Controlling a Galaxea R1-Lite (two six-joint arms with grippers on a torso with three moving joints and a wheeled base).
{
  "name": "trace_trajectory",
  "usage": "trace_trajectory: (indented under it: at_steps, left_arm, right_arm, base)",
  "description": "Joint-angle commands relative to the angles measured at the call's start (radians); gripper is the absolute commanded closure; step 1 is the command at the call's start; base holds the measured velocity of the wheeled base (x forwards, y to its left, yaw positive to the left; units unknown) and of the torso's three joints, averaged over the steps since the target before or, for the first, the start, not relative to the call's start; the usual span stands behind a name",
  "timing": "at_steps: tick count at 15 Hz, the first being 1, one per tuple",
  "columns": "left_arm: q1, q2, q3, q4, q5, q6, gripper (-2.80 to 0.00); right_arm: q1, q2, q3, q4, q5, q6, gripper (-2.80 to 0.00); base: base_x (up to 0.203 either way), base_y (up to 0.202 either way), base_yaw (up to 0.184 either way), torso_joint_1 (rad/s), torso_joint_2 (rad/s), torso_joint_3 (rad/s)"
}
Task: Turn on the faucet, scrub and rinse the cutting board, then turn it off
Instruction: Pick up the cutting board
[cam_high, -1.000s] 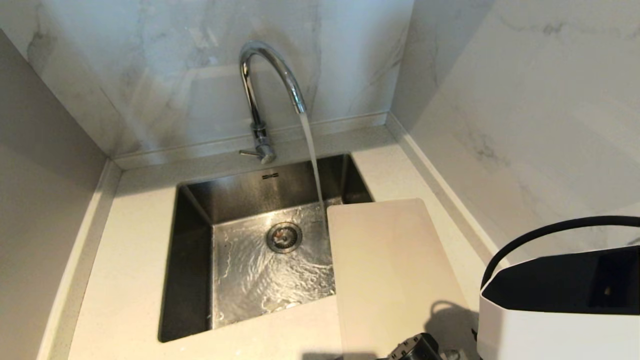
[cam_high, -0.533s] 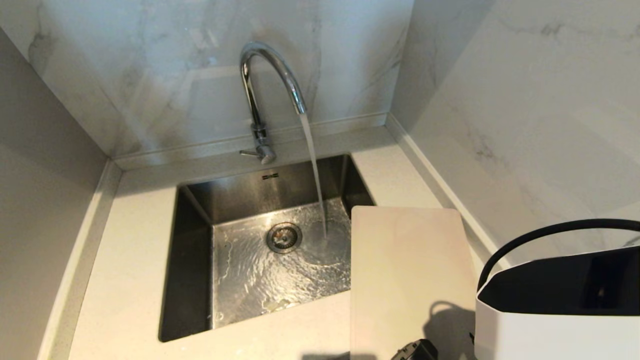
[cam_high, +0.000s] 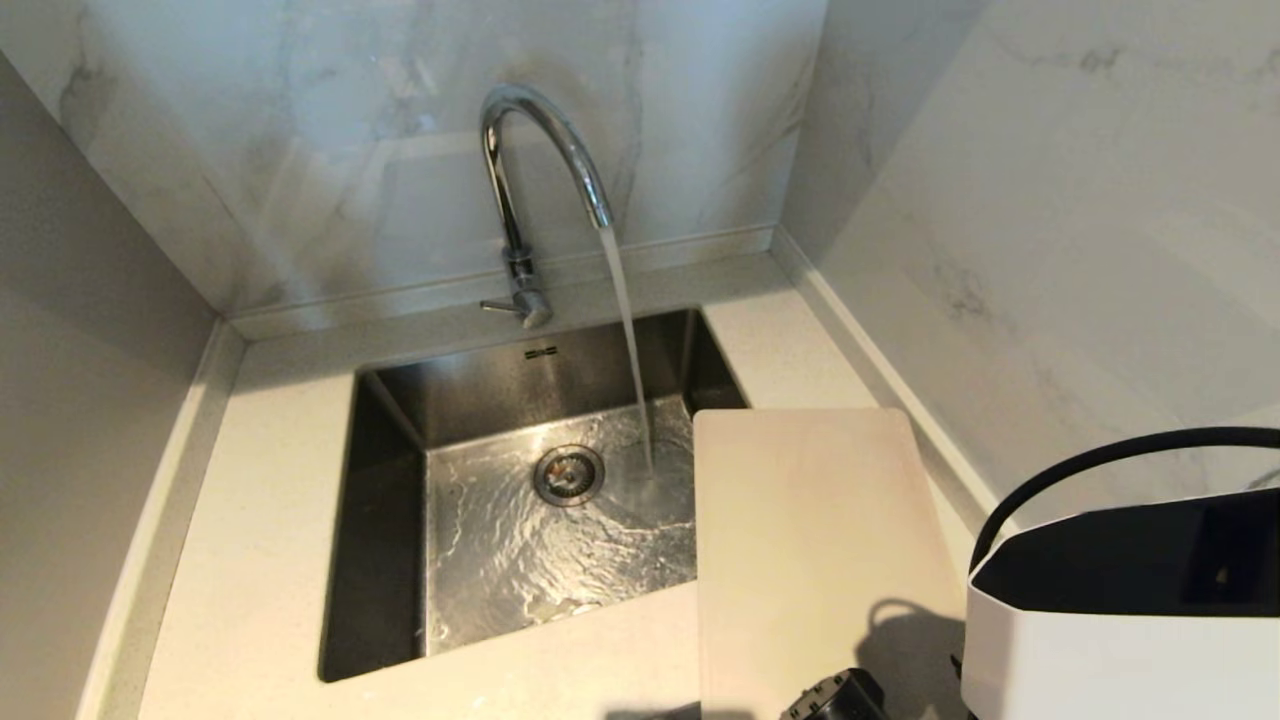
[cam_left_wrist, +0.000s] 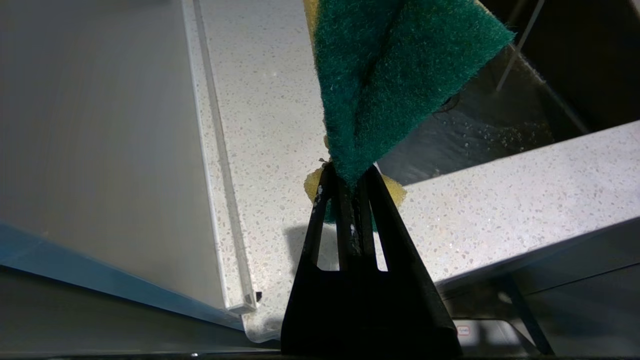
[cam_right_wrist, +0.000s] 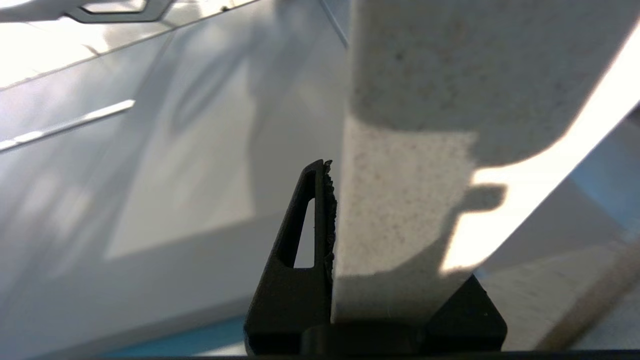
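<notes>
Chrome faucet (cam_high: 535, 170) streaming beside cutting board (cam_high: 810, 540) pinched in right jaws; left jaws clamping green sponge (cam_left_wrist: 390, 85).

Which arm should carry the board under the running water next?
Right. The right gripper is clamped on the cutting board, whose far end lies beside the faucet stream. The left gripper holds the sponge.

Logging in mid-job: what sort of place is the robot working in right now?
Most likely a home kitchen corner: a steel sink sunk into a pale speckled counter, a chrome faucet running water, and marble-look wall panels.
</notes>
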Motion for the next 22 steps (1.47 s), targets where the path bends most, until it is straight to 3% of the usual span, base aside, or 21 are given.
trace_trajectory:
  at_steps: [1,5,11,19,22]
  left_arm:
    - [0.000,0.000,0.002,0.000,0.000,0.000,0.00]
    - [0.001,0.000,0.002,0.000,0.000,0.000,0.00]
    - [0.000,-0.001,0.002,0.000,0.000,0.000,0.00]
    - [-0.001,0.000,0.002,0.000,-0.001,0.000,0.00]
    - [-0.001,0.000,0.002,0.000,0.000,0.000,0.00]
  right_arm:
    - [0.003,-0.085,0.010,-0.005,-0.004,-0.051,0.00]
    - [-0.001,-0.244,0.049,0.003,-0.004,-0.182,0.00]
    - [-0.006,-0.426,0.082,0.005,-0.003,-0.227,0.00]
    - [-0.071,-0.587,0.012,0.019,-0.004,-0.447,0.00]
    - [-0.079,-0.641,0.002,0.019,-0.003,-0.473,0.00]
  base:
    - [0.000,0.000,0.000,0.000,0.00,0.000]
    - [0.000,0.000,0.000,0.000,0.00,0.000]
    - [0.000,0.000,0.000,0.000,0.00,0.000]
    - [0.000,0.000,0.000,0.000,0.00,0.000]
    - [0.000,0.000,0.000,0.000,0.00,0.000]
